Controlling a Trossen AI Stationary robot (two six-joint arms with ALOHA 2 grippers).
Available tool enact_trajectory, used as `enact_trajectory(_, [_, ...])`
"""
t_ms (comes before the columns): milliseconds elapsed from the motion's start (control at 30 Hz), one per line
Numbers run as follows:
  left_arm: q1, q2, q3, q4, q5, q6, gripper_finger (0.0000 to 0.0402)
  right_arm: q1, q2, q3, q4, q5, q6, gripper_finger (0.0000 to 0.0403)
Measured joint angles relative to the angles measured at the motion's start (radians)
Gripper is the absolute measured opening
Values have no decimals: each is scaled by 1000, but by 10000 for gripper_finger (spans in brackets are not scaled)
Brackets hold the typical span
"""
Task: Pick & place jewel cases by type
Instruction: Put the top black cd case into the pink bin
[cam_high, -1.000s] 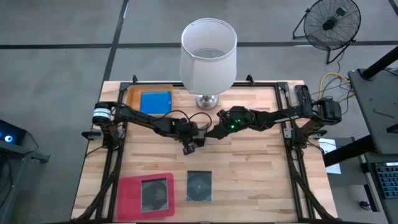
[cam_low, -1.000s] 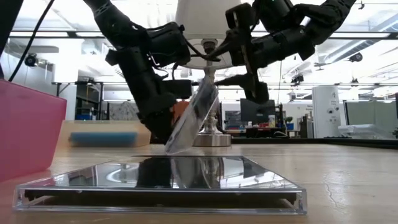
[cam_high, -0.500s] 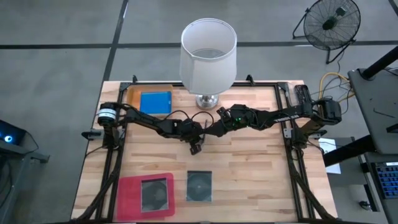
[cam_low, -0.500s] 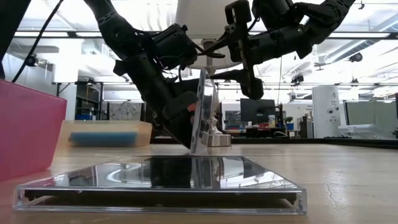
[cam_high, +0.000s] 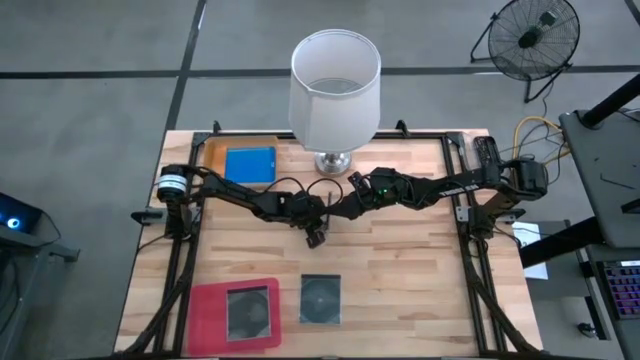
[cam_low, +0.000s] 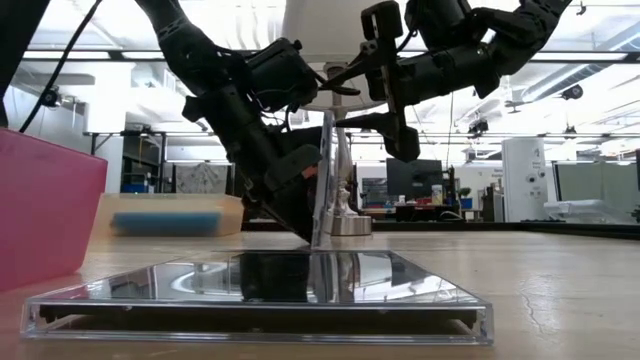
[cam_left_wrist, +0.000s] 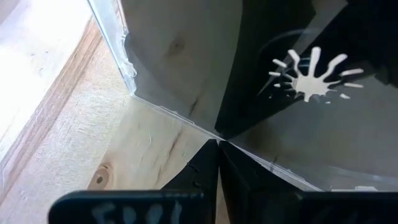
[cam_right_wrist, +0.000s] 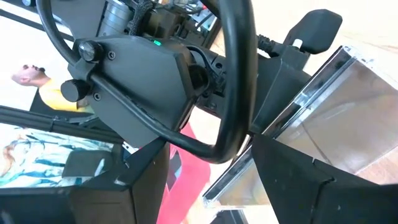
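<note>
Near the middle of the wooden table (cam_high: 400, 270), just toward six o'clock from the lamp (cam_high: 335, 90), a transparent jewel case (cam_low: 323, 180) stands upright on one edge, its lower edge touching the tabletop. The left gripper (cam_high: 316, 232) reaches in from nine o'clock and is shut against that case near its lower edge; in the left wrist view its two dark fingers (cam_left_wrist: 214, 171) meet at the clear edge of the case (cam_left_wrist: 186, 68). The right gripper (cam_high: 340, 210) comes in from three o'clock and sits at the case's upper part with its fingers spread wide; whether either pad is touching the plastic cannot be told. In the right wrist view the case (cam_right_wrist: 311, 124) shows its face at a slant, partly behind the right-hand finger. At the table's six o'clock edge a second dark transparent jewel case (cam_high: 320, 298) lies flat on the wood, and just beside it toward nine o'clock a third one (cam_high: 250, 310) lies inside the magenta-pink tray (cam_high: 205, 305). At the eleven o'clock corner a bright blue jewel case (cam_high: 249, 164) lies in the orange tray (cam_high: 212, 155). A standing fan (cam_high: 530, 35) is on the floor beyond the table at one o'clock.
</note>
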Motion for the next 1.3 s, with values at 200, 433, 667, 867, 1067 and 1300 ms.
enact_trajectory(200, [0, 0, 0, 1, -1, -9, 0, -1, 1, -1, 18, 0, 2, 229])
enact_trajectory(433, [1, -2, -2, -3, -3, -20, 0, -2, 2, -1, 24, 0, 2, 228])
enact_trajectory(667, [1, -3, -5, -11, -10, -36, 0, -3, 3, 0, 25, -2, 2, 228])
enact_trajectory(867, [4, -4, -3, -17, -14, -31, 0, -4, 3, 1, 25, -7, 2, 228])
enact_trajectory(1067, [8, -5, -6, -23, -15, -42, 0, -4, 6, 33, -3, -11, -18, 228])
enact_trajectory(1300, [8, -5, -6, -24, -18, -43, 0, -4, 6, 57, -55, -14, -47, 228])
